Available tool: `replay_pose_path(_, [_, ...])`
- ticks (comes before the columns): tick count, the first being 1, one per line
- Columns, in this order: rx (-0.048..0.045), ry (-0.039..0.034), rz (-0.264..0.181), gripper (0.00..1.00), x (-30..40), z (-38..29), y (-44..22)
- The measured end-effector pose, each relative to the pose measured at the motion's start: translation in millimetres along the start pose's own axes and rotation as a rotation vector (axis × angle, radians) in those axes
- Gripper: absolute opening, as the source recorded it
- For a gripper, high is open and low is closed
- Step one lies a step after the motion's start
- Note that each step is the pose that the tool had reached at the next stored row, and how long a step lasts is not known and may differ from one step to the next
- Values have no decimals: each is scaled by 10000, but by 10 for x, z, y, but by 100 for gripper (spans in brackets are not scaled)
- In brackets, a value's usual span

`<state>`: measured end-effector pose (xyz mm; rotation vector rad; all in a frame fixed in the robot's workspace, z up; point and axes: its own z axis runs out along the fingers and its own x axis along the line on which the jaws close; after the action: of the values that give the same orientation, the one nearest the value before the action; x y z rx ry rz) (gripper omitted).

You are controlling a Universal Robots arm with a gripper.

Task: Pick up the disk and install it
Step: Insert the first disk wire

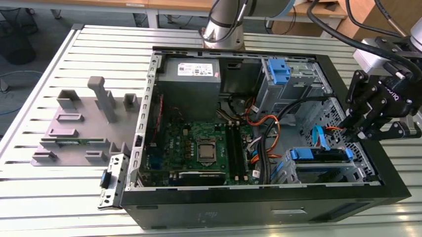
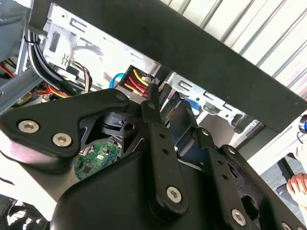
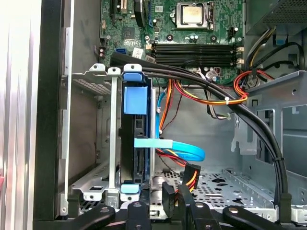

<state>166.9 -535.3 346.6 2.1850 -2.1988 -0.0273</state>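
End effector [image 1: 377, 129] hangs over the open computer case [image 1: 264, 197], above its edge on the exterior view's right, just beside the drive cage [image 1: 323, 165]. In the first wrist view its black fingers [image 3: 169, 194] stand close together with nothing between them; it holds nothing, though whether they are fully closed is hard to tell. The disk [image 3: 135, 143] sits on edge inside the drive cage, a blue side rail [image 1: 319, 154] showing along its top in the exterior view, apart from the fingers. A flat blue cable [image 3: 180, 149] curves out beside the disk. Deeper in the case lies the green motherboard [image 1: 197, 148], with the grey power supply [image 1: 191, 74] at the far end. Beside the case on the exterior view's left, a grey stand [image 1: 86, 123] with upright posts rests on the slatted worktop [image 1: 39, 69].
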Motion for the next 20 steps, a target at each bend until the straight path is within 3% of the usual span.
replay_pose_path(9, [0,-1,1,36,0,1,-2])
replay_pose_path(12, [0,0,1,29,0,0,-3])
replay_pose_path(14, [0,-1,1,17,0,1,-3])
replay_pose_path(20, [0,-1,1,16,0,1,-4])
